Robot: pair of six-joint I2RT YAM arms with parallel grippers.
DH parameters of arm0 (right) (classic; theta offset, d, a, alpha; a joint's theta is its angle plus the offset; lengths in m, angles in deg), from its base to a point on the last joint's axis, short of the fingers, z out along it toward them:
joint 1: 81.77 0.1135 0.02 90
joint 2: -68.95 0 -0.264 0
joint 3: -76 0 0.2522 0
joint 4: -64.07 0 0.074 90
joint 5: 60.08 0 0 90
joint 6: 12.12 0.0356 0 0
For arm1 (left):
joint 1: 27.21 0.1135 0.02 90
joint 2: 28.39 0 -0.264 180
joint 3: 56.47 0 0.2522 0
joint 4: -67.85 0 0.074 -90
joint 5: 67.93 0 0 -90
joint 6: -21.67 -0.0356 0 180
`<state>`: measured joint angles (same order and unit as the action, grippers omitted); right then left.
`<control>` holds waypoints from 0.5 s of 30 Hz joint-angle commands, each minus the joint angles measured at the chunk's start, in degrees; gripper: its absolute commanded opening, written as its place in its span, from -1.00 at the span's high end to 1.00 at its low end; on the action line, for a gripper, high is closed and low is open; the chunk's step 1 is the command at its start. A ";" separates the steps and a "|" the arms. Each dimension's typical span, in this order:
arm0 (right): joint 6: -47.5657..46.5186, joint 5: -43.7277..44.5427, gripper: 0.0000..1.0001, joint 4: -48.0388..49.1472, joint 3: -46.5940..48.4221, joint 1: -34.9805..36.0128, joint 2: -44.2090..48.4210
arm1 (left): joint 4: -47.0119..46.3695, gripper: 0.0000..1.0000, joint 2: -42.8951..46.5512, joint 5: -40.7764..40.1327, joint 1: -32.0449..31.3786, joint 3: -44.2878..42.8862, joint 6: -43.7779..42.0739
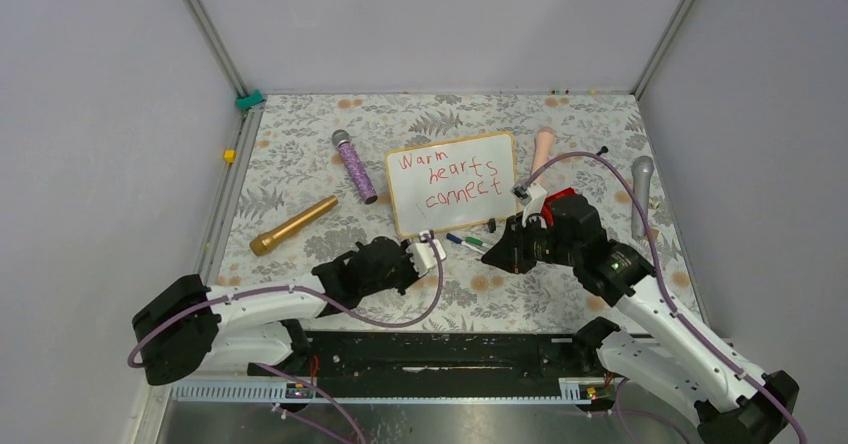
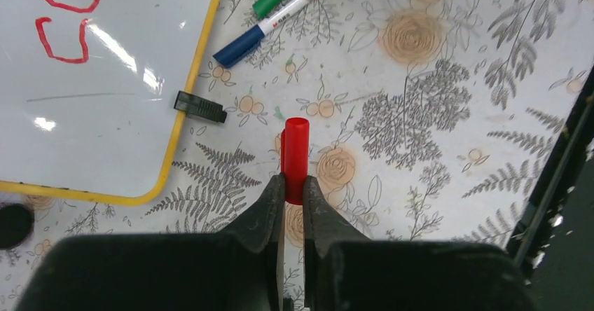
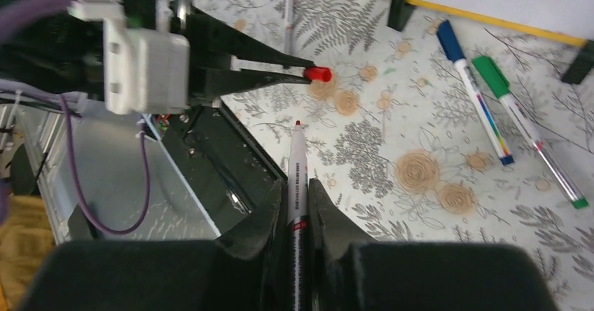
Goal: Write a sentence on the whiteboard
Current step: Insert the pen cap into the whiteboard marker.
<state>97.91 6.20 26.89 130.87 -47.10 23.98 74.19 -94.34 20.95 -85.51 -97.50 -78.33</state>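
Whiteboard (image 1: 452, 182) sits on the table (image 1: 300, 179) just beyond both arms, between the purple microphone (image 1: 355, 167) and the right arm. Its near edge is close to the left gripper (image 2: 294, 185). Its long axis runs left to right, the right end a little farther from the arm bases. The top edge faces away from them, so the sentence (image 1: 456, 175) reads upright from the robot's side (three red lines, "Warm hearts connect"). Whether the board lies flat or leans on its black feet I cannot tell.

The left gripper's jaws are clamped on the base of a red cap (image 2: 296, 150), most of it sticking out ahead. The right gripper (image 3: 298, 188) is closed around a red marker (image 3: 297, 164), bare tip forward and aimed toward the cap.

The writing looks finished, so capping seems next, and that is where trouble lies. In the right wrist view the cap sits crosswise to the marker, so a straight push could miss its mouth and ink the fingers or the table. Held so near its end, the cap might also pivot or pop free. A wide swing by either arm could knock the board or smear the letters.
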 commanded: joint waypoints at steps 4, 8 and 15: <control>0.60 -7.56 1.00 10.35 -2.55 1.28 -0.88 | -16.44 1.00 4.42 -0.84 -0.21 7.85 -7.66; 1.40 -6.32 1.00 12.89 -3.67 3.37 -2.94 | -17.62 1.00 6.26 0.36 -0.23 9.16 -8.05; 0.98 -1.28 1.00 14.28 -3.03 6.38 -5.94 | -17.63 1.00 7.30 3.03 -0.41 9.77 -8.62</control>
<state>98.72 2.42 37.73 127.04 -41.68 18.78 60.60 -88.33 21.21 -85.62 -88.08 -85.74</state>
